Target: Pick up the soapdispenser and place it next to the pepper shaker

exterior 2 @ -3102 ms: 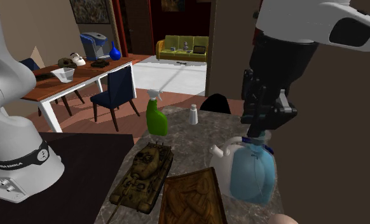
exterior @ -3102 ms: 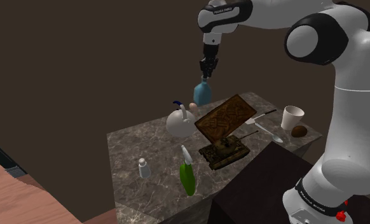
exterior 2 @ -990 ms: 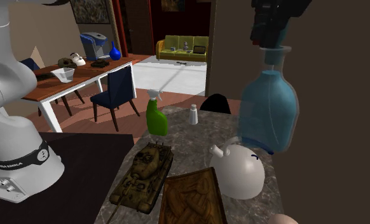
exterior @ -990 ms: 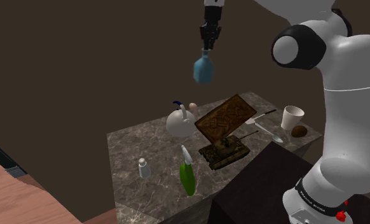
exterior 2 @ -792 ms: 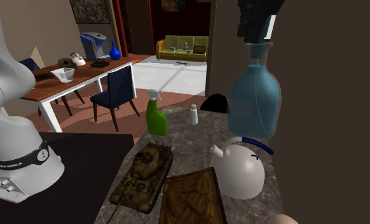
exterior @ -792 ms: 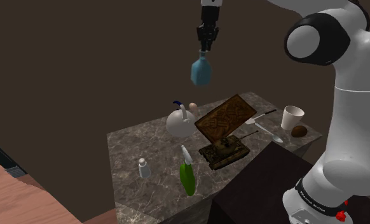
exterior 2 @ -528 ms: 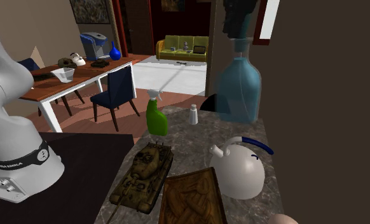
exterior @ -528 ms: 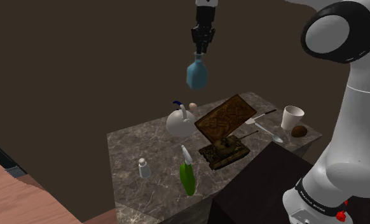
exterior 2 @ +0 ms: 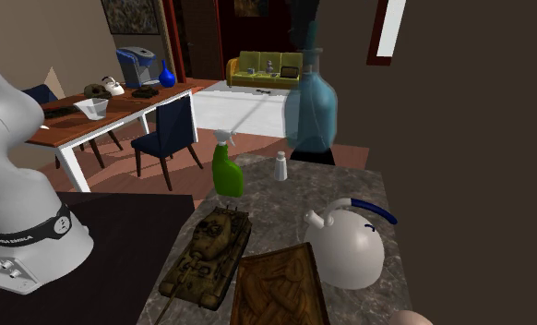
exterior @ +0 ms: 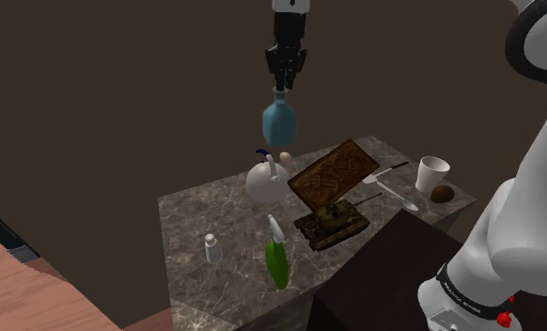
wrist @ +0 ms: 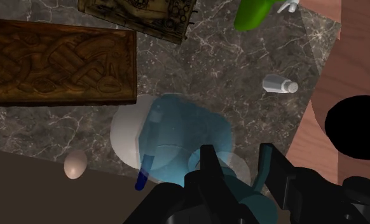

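gripper (exterior: 284, 80) pointing straight down, fingers (wrist: 209, 159) closed on the neck of the soap dispenser (exterior: 279, 120), so it is holding it. dispenser = translucent blue bottle, round body, narrow neck, hanging upright in the air, clear of the marble counter (exterior: 196, 221).

wrist view: blue body (wrist: 184, 137) sits over the white kettle (wrist: 123, 133); the kettle's outline shows through it. egg (wrist: 75, 164) just beside the kettle. gripper (wrist: 239, 159) has the neck between both fingers.

shoulder view: bottle is above the white kettle (exterior: 265, 179) and egg (exterior: 285, 157), at the counter's far side. pepper shaker (exterior: 212, 248), small and white, stands near the counter's left edge, well apart from the bottle. green spray bottle (exterior: 276, 259) is near the shaker.

other items on the counter: carved wooden board (exterior: 332, 175) propped at a tilt, tank model (exterior: 332, 224) touching its lower edge, white cup (exterior: 431, 173), spoon (exterior: 398, 196), small brown object (exterior: 442, 194), cannot tell what.

second ext. view: soap dispenser (exterior 2: 311, 106) in mid-air behind the kettle (exterior 2: 347, 247); pepper shaker (exterior 2: 280, 166) below it and to that view's left, beside the spray bottle (exterior 2: 226, 168).
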Controlling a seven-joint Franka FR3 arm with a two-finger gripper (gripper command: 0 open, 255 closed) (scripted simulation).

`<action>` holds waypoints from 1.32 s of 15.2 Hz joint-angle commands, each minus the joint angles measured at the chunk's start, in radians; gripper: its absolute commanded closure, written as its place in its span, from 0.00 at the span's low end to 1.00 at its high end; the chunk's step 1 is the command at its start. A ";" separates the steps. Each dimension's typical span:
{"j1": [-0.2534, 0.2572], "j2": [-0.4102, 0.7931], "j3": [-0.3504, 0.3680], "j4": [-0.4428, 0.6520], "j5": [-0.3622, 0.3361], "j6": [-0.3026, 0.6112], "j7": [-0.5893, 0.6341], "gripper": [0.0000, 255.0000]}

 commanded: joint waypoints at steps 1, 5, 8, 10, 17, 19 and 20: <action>0.027 -0.024 0.021 -0.032 -0.002 0.016 0.047 1.00; 0.078 -0.064 0.065 -0.086 -0.003 0.042 0.139 1.00; 0.115 -0.082 0.099 -0.111 -0.003 0.058 0.208 1.00; 0.139 -0.090 0.122 -0.121 -0.002 0.068 0.255 1.00; 0.224 -0.081 0.205 -0.114 -0.005 0.094 0.420 1.00; 0.249 -0.068 0.228 -0.100 -0.008 0.099 0.468 1.00; 0.263 -0.060 0.241 -0.090 -0.010 0.101 0.495 1.00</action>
